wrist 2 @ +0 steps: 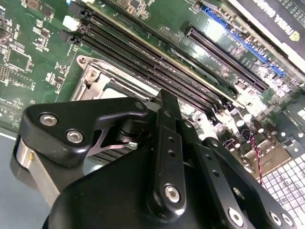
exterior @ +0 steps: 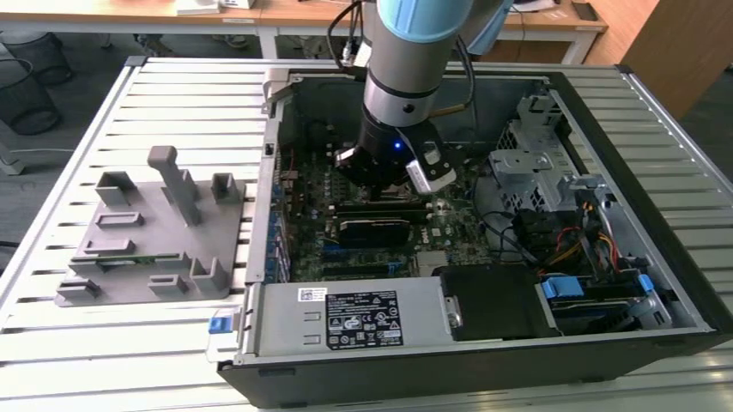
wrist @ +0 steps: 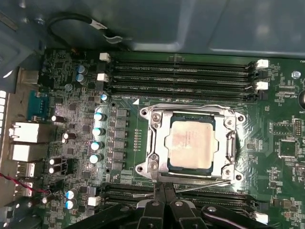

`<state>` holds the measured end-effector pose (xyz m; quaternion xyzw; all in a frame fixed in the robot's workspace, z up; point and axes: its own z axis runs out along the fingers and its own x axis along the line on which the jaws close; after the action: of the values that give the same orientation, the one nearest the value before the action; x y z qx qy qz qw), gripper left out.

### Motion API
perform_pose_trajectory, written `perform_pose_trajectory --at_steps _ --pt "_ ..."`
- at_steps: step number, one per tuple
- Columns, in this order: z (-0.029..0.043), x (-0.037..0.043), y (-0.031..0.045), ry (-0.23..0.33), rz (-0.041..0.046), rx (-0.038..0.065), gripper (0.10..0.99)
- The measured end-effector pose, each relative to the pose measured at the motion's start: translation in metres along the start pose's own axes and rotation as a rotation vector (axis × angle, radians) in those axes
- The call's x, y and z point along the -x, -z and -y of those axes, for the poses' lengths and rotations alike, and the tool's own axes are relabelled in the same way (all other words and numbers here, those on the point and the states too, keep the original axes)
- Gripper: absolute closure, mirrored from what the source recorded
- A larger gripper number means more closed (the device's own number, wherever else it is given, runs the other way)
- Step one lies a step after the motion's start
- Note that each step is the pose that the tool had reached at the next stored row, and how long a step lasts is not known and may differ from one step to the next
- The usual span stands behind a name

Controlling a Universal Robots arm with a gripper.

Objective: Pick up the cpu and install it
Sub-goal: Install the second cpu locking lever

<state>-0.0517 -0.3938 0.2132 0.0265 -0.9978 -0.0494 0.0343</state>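
Slatted table (exterior: 172,94), open case (exterior: 641,112), seated cpu (wrist: 192,144)

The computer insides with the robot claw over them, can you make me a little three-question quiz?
1. True or false: the small square CPU with the pale silvery metal top lies inside the metal socket frame on the green motherboard.
2. Where is the black claw?
A. over the grey plastic holder with upright posts
B. inside the open black computer case, over the motherboard
C. outside the case, above the slatted table
3. Fill in: the long black memory slots run along both sides of the ____.

Key: 1 true; 2 B; 3 socket.
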Motion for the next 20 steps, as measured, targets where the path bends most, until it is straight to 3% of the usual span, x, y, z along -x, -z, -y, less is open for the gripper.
perform_pose_trajectory --at_steps 1,3,5,7,8,16,20 --pt "0.0005 -0.0003 -0.0004 0.000 0.0002 0.003 0.980" --pt "0.0019 -0.0013 -0.0009 0.001 0.0011 0.018 0.980" --pt "0.0034 -0.0021 -0.0010 0.003 0.0020 0.036 0.980" --pt "0.0056 -0.0027 -0.0010 0.004 0.0033 0.062 0.980" --pt "0.0067 -0.0030 -0.0010 0.005 0.0036 0.066 0.980" --pt "0.0162 -0.0050 -0.0009 0.005 0.0040 0.074 0.980" --pt "0.0184 -0.0057 -0.0015 0.006 0.0045 0.085 0.980"
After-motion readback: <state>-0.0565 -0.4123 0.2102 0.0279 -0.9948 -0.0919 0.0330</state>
